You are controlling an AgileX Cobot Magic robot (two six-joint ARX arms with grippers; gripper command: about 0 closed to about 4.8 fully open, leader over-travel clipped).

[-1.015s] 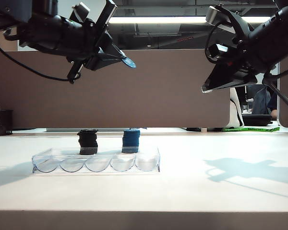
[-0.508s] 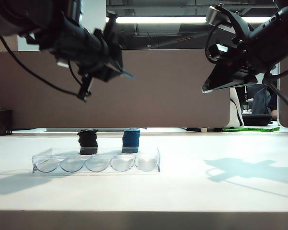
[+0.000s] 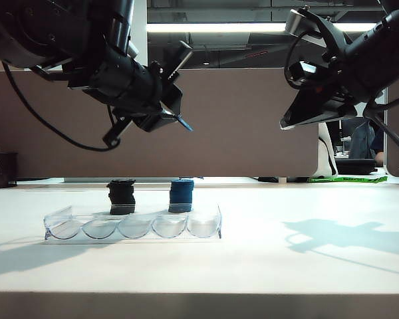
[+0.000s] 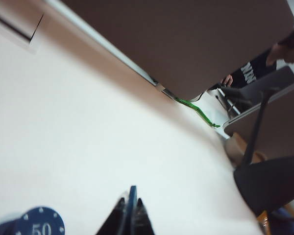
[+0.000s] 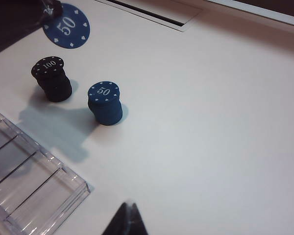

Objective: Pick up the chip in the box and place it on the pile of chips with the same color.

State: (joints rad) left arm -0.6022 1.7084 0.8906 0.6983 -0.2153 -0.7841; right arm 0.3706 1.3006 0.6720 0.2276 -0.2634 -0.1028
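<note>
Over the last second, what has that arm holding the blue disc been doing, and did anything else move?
The left gripper, jaws shut on the chip, swung the chip lower and turned it from face-on to nearly edge-on, high above the blue stack. Nothing was picked up or released. The right gripper, black stack and clear tray kept their places.
</note>
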